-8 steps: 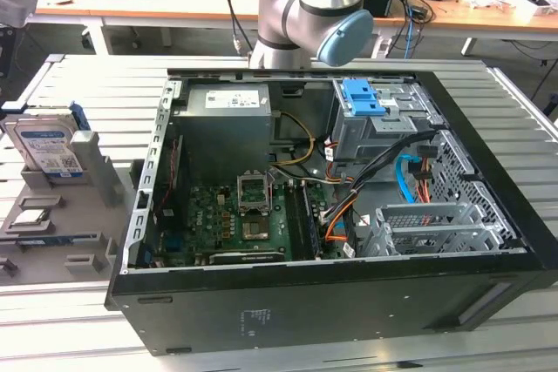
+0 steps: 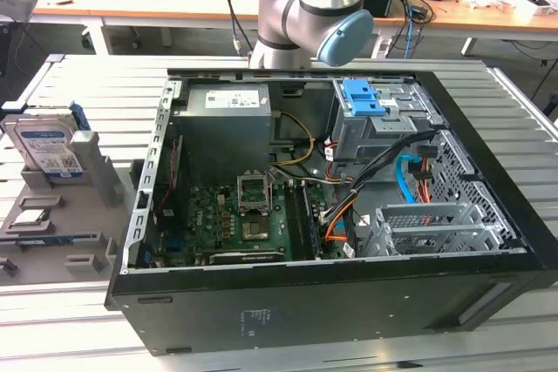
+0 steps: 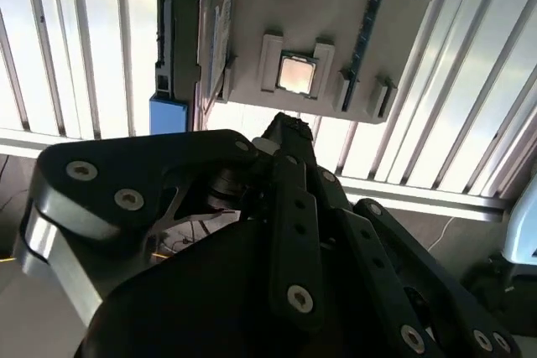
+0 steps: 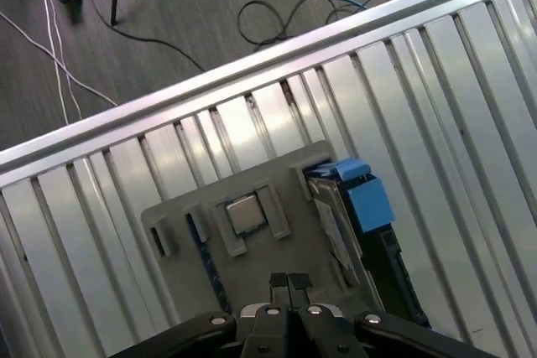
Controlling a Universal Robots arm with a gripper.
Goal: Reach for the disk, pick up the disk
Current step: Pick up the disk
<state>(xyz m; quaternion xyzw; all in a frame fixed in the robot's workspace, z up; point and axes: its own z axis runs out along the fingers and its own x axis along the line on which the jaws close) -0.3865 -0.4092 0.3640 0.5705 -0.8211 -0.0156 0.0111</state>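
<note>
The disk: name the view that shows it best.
The exterior view: the disk stands upright in the grey holder, its label facing the camera. Both wrist views show it edge-on, the label barely visible.

Background: slatted aluminium worktop, ribbed profile, bright glare on slats in both wrist views. Rear of exterior view: long wooden desk w/ wires and boxes on top. Past worktop edge in first wrist view: dark grey floor, loose cables lying across.
</note>
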